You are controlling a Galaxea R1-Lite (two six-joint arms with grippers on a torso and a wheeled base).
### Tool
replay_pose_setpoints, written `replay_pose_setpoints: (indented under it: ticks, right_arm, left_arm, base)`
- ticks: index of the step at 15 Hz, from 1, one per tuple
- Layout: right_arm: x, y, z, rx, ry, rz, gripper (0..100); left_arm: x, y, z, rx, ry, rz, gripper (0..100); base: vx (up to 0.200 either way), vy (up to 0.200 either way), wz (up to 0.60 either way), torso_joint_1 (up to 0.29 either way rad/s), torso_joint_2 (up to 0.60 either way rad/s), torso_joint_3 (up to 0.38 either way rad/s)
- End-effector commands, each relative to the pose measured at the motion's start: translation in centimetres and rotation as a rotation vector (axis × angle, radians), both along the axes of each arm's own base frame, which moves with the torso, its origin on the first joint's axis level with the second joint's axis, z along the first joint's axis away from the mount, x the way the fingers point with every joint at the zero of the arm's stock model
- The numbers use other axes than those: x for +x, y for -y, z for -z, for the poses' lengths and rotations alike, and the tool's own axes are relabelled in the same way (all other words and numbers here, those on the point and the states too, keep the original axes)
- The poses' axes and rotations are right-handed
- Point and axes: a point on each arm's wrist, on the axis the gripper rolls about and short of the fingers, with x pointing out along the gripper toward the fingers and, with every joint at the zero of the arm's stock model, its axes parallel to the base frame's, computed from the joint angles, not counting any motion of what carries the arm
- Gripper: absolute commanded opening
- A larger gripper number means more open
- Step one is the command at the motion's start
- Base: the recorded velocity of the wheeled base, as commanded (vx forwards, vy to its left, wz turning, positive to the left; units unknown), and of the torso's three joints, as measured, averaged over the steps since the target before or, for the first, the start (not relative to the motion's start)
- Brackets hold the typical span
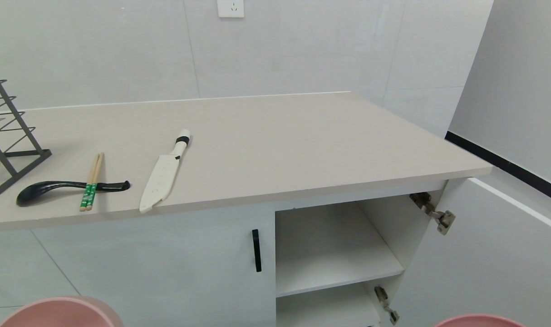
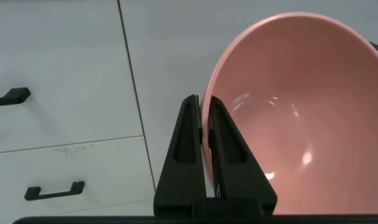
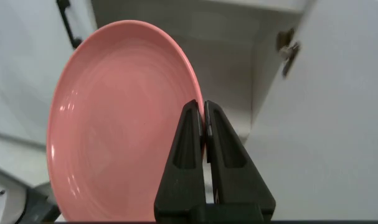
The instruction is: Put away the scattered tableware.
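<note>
the black left gripper (image 2: 205, 118) clamped a glossy pink bowl (image 2: 301, 93) by its rim; the black right gripper (image 3: 203, 124), a round pink plate (image 3: 120, 118).

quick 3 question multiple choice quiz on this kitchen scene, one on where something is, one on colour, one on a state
1. Where do the chopsticks lie?
A hanging from a hook
B across the handle of the black spoon on the counter
C standing in a cup

2. What colour is the bowl in the left gripper?
A white
B green
C pink

3. The right gripper is:
A shut on the rim of the plate
B open and empty
C shut on a cup

Answers:
1 B, the head view shows them crossing the handle.
2 C, the left wrist view shows its pink inside.
3 A, its fingers pinch the plate's edge.
</note>
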Motion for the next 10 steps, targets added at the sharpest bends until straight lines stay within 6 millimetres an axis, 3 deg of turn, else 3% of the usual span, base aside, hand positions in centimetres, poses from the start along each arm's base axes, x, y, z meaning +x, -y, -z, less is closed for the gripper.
replay_pose_setpoints:
  ticks: [1,4,10]
  right_arm:
    - [0.5,-0.1,-0.2,0.0,-0.057,0.04,0]
    - [-1.1,-0.2,0.0,0.058,0.11,-0.027,0]
    - [-1.0,-0.1,0.0,0.052,0.106,0.012,0]
  left_arm:
    - [0.0,0.0,0.0,-0.007,-0.002,-0.002,0]
    - [0.0,0.0,0.0,-0.005,-0.002,-0.002,0]
    - [0.0,0.0,0.0,-0.008,-0.002,-0.003,0]
  base:
    - [0.0,0.0,0.0,0.0,0.0,0.0]
    - [0.0,0.0,0.0,0.0,0.0,0.0]
    - [0.0,0.0,0.0,0.0,0.0,0.0]
